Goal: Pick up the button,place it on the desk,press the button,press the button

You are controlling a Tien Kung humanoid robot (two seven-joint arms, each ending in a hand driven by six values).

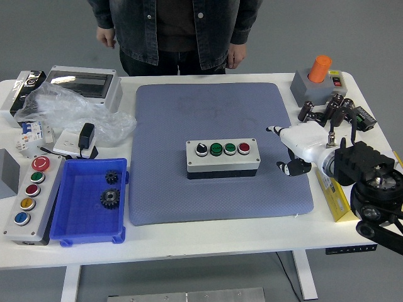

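I have the button box [222,158] in the middle of the blue-grey mat [220,151] that covers the centre of the white desk [189,242]. It sits flat on the mat, long side toward me, with a row of four controls on its light top: a black-and-white knob at the left, two green buttons, and a red one at the right end.

My right robot hand [296,148] comes in from the right edge and is just beside the box's right end, apart from it — nothing is in its grasp. The white palm shell faces up, one pale finger points left toward the box, and a dark fingertip hangs lower down near the mat's right edge. The other fingers look curled in rather than spread. My left arm is out of view.

To the left of the mat, a blue tray [66,214] holds two dark gears [111,189]. Beside it, at the desk's left edge, lies a grey panel [26,198] with a column of red, green, red, yellow and blue buttons. A crumpled clear plastic bag [63,110] lies behind them. At the far right corner stands a grey block with an orange cylinder [320,68] on it.

A person in a denim jacket [176,28] stands at the far side, both hands hanging down — touching nothing on the desk.
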